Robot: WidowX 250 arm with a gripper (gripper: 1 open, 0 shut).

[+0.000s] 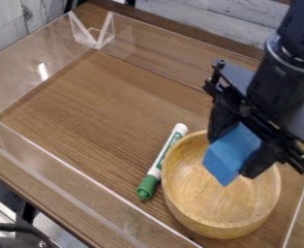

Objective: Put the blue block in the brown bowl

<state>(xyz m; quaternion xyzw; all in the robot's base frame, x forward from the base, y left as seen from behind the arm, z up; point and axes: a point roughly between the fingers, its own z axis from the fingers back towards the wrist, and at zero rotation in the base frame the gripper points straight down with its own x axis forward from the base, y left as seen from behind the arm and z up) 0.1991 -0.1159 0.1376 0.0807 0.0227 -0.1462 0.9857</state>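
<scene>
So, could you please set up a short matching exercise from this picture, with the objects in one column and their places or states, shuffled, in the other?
Column one:
1. blue block
2. brown bowl
3. marker pen
4. gripper

Column two:
A. lying on the wooden table just left of the bowl's rim
B. held in the air above the bowl
C. shut, pointing down
D. resting on the table at the lower right, nothing lying inside it

Pairs: 1-B, 2-D, 3-A, 4-C
</scene>
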